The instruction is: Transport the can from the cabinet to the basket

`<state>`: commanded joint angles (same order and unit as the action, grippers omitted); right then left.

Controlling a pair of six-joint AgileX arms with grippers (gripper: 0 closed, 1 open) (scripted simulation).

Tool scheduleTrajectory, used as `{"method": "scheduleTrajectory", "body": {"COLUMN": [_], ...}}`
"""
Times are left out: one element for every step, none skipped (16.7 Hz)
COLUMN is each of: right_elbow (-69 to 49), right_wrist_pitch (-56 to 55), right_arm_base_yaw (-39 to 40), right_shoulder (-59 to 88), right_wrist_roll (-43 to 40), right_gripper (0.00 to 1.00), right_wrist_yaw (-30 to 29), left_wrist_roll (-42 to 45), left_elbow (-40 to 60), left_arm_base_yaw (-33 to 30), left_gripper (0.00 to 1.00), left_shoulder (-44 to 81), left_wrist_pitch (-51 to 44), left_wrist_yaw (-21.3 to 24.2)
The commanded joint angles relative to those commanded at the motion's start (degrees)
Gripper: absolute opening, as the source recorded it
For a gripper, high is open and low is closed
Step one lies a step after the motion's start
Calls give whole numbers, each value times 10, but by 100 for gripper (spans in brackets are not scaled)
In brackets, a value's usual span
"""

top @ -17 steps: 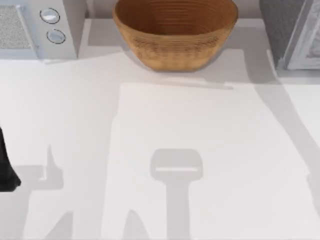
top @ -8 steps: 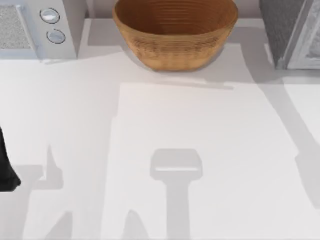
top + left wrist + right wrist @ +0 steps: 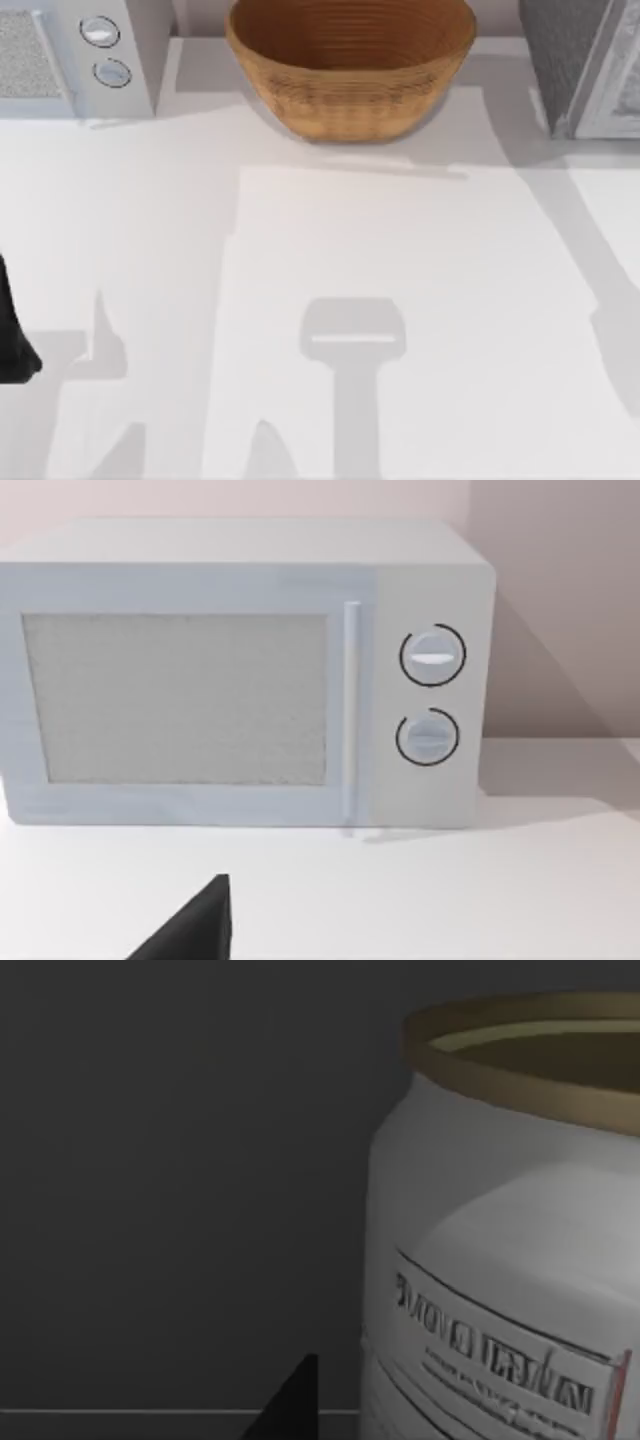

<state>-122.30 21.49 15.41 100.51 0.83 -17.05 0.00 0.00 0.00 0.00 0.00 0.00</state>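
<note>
Shadow by the cabinet shifted slightly since one second ago; can upright in its dark interior, close before right gripper, finger state indeterminate; left arm parked; basket empty; risk: off-centre approach topples can.

Only lettering I see is on the can, close up in my right wrist view: a boxed label w/ one line of bigger dark chars and smaller lines under it, all too garbled to read. White appliance has 2 dials, no numbers or marks legible. Nothing else w/ text.
</note>
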Motion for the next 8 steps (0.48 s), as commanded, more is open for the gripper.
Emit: {"method": "scheduleTrajectory", "body": {"right_elbow": [0, 0, 0, 0, 0, 0, 0, 0], "right_wrist_pitch": [0, 0, 0, 0, 0, 0, 0, 0], "right_arm_base_yaw": [0, 0, 0, 0, 0, 0, 0, 0], "right_shoulder": [0, 0, 0, 0, 0, 0, 0, 0], "right_wrist_roll": [0, 0, 0, 0, 0, 0, 0, 0], "right_gripper": [47, 40, 32, 25, 17, 10, 2, 0], "right_wrist_yaw": [0, 0, 0, 0, 0, 0, 0, 0], "left_wrist_roll": [0, 0, 0, 0, 0, 0, 0, 0], "left_elbow": [0, 0, 0, 0, 0, 0, 0, 0], "left_arm_base_yaw": [0, 0, 0, 0, 0, 0, 0, 0], "left_gripper": [100, 100, 100, 100, 100, 100, 100, 100], "left_shoulder": [0, 0, 0, 0, 0, 0, 0, 0], "left_wrist_pitch": [0, 0, 0, 0, 0, 0, 0, 0], "left_wrist_yaw": [0, 0, 0, 0, 0, 0, 0, 0]}}
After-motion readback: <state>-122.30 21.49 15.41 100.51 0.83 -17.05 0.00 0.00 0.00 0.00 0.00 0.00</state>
